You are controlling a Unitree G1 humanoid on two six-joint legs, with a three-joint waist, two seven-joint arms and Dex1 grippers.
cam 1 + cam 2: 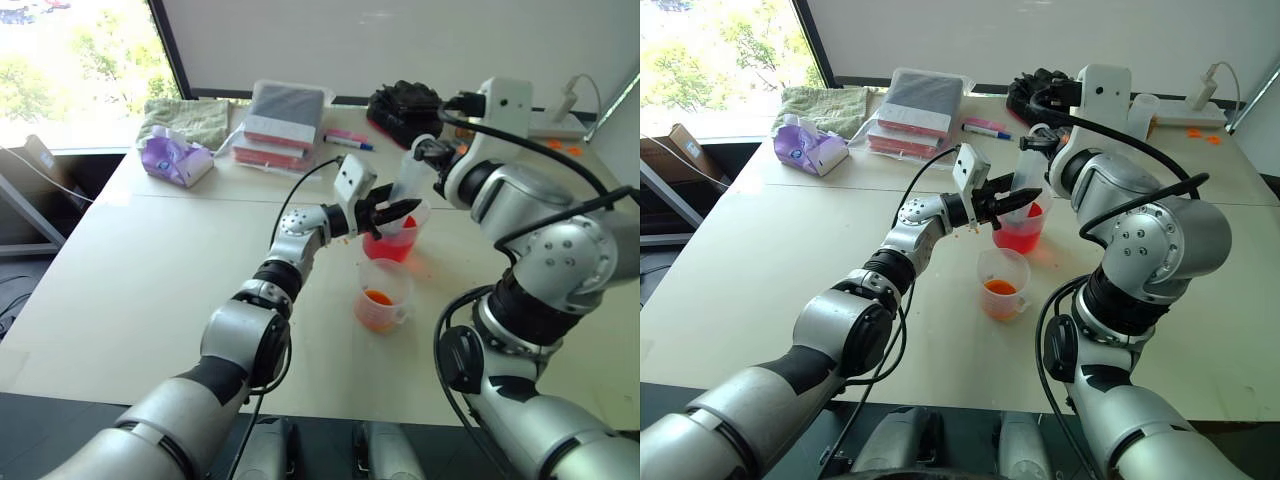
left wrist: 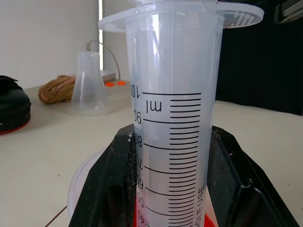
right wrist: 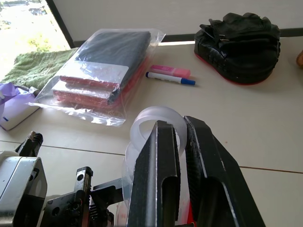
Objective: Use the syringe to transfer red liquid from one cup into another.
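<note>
The clear syringe (image 1: pixel 408 190) stands tilted over the deep red cup (image 1: pixel 388 246), its lower end down inside the rim. My left gripper (image 1: pixel 390 213) is shut on the barrel (image 2: pixel 173 118), one black finger on each side. My right gripper (image 3: pixel 182 137) is shut on the white plunger ring (image 3: pixel 154 119) at the syringe's upper end. Red liquid (image 1: pixel 1019 238) fills the lower part of that cup. The other cup (image 1: pixel 381 296), with a side handle and an orange patch at its base, stands just nearer to me, apart from both grippers.
At the table's far side lie a bagged stack of books (image 3: pixel 102 71), a blue-capped marker pen (image 3: pixel 170 78), a black padded item (image 3: pixel 239 40), a green towel (image 1: pixel 185 118) and a purple tissue pack (image 1: pixel 175 160). A clear flask (image 2: pixel 90 85) and a coil of rope (image 2: pixel 57 89) sit far right.
</note>
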